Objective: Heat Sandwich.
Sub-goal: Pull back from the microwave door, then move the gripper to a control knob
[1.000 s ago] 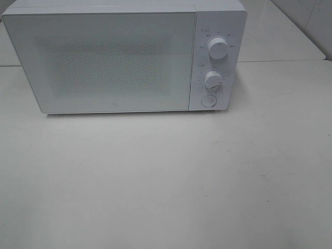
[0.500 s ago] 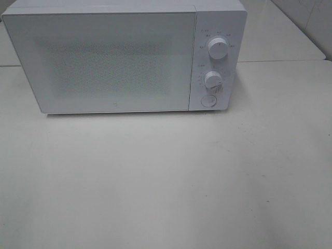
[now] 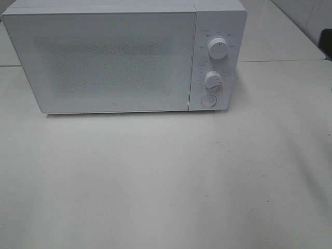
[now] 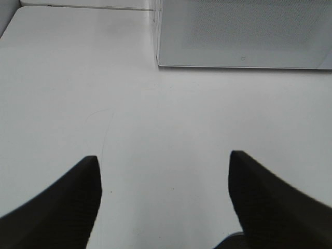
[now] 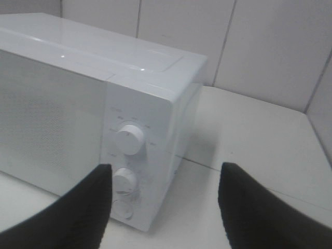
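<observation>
door-shut white microwave point(image 3: 114, 62) on pale table point(image 3: 155, 181); left gripper point(image 4: 163, 155) and right gripper point(image 5: 166, 166) wide apart, both empty

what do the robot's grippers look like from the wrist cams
Only the jaws show. The left gripper has two matte black jaws, wedge-shaped, broad at the base and narrowing to blunt rounded tips, with a fine surface texture. The right gripper has the same kind of black tapered pair. No cables or markings show on either.
</observation>
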`<action>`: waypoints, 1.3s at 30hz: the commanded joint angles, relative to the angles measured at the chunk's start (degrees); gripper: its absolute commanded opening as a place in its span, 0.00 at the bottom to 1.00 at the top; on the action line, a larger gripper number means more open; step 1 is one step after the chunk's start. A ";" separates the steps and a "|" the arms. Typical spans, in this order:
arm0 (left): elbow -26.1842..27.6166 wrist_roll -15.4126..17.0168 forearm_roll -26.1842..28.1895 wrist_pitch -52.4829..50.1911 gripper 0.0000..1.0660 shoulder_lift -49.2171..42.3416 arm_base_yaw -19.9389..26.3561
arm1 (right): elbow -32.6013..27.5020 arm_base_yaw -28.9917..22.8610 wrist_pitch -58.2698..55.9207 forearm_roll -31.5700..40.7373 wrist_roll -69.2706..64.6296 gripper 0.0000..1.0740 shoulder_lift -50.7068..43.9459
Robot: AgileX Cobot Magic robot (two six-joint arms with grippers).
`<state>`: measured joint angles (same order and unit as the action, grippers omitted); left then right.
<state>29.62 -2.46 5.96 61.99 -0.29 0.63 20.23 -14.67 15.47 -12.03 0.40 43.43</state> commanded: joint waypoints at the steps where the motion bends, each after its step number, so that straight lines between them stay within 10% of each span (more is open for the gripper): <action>1: -0.06 -0.06 0.06 -0.74 0.62 -1.09 -0.29 | -0.11 -2.98 5.44 -0.74 0.40 0.56 5.84; 10: -0.06 -0.06 0.06 -0.74 0.62 -1.09 -0.29 | -0.11 -10.08 14.78 4.81 2.58 0.55 20.23; 25: -0.06 -0.06 0.06 -0.74 0.62 -1.09 -0.29 | -0.06 -28.48 33.69 37.13 20.28 0.55 39.65; 39: -0.06 -0.06 0.06 -0.74 0.62 -1.09 -0.23 | -0.06 -30.14 50.82 38.62 12.09 0.55 55.63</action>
<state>29.62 -2.46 5.96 61.99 -0.29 0.63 20.11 -44.52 63.08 26.93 13.98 97.69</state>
